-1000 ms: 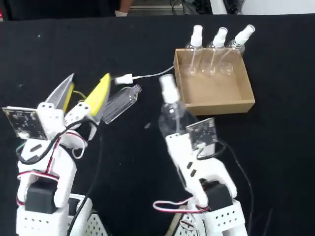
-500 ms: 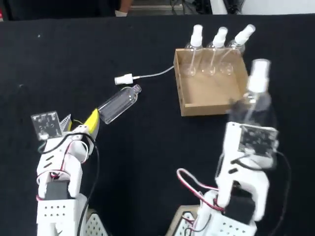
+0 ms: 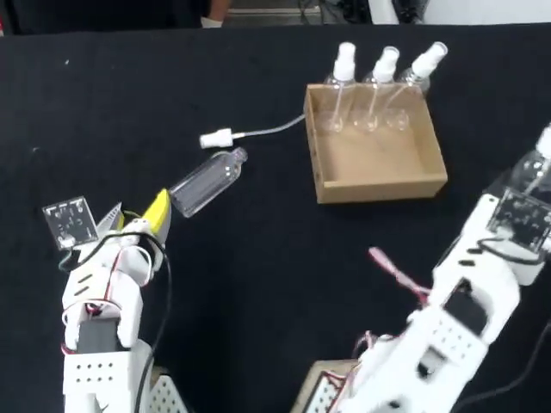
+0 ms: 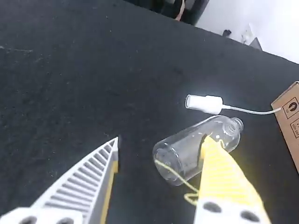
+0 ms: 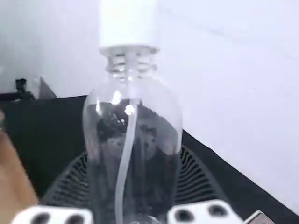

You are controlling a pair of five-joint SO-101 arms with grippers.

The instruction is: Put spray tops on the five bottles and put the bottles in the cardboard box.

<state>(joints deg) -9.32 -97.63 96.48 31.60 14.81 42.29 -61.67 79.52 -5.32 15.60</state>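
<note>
Right of the cardboard box [image 3: 370,163], the right gripper [image 5: 133,161] was clamped on a capped spray bottle [image 5: 133,116]; the left gripper [image 4: 160,140] hung spread apart beside the uncapped bottle [image 4: 180,151].

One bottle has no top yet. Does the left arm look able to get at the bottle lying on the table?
Probably yes: the open left gripper sits right by the bottle, nothing between them; the loose spray top lies beyond.

Glossy clear plastic bottle [image 3: 207,181], matt table [image 3: 129,86], dull cardboard box [image 3: 379,188].
</note>
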